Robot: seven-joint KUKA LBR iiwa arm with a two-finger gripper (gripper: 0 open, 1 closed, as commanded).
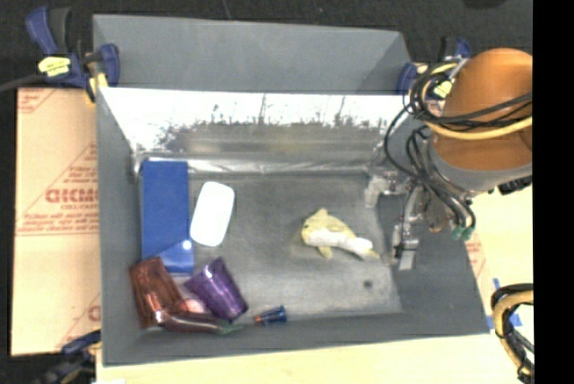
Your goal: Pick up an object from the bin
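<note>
- Grey sheet metal forms the bin (pixel 269 109), with sloping walls and a dull, scuffed floor. Everything visible lies inside it, so I judge the pick not yet made.
- The gripper (pixel 402 234) is low at the bin's 3 o'clock side, beneath the arm's smooth, rounded orange cover (pixel 489 95). I cannot tell whether it is spread or pressed together, and nothing can be seen held in it.
- The nearest thing is a cream-coloured toy (pixel 330 234) on the floor, just to the gripper's 9 o'clock, with its paler end towards the gripper. It is lumpy and uneven and looks soft or rubbery. I judge it the likeliest pick, but I cannot tell whether the two touch.
- At the floor's 9 o'clock lies a blue box (pixel 166 210), flat, rectangular and hard-edged. Against its 3 o'clock side rests a white oval (pixel 213 213), smooth and glossy like a bar of soap.
- At 7 o'clock is a small heap:
  - a dark red piece (pixel 154 288) that looks see-through
  - a purple cup (pixel 217 288) on its side, also glassy
  - a thin blue-tipped pen (pixel 269 317), towards 6 o'clock
- What is left is to close on one thing and lift it clear of the rim.
</note>
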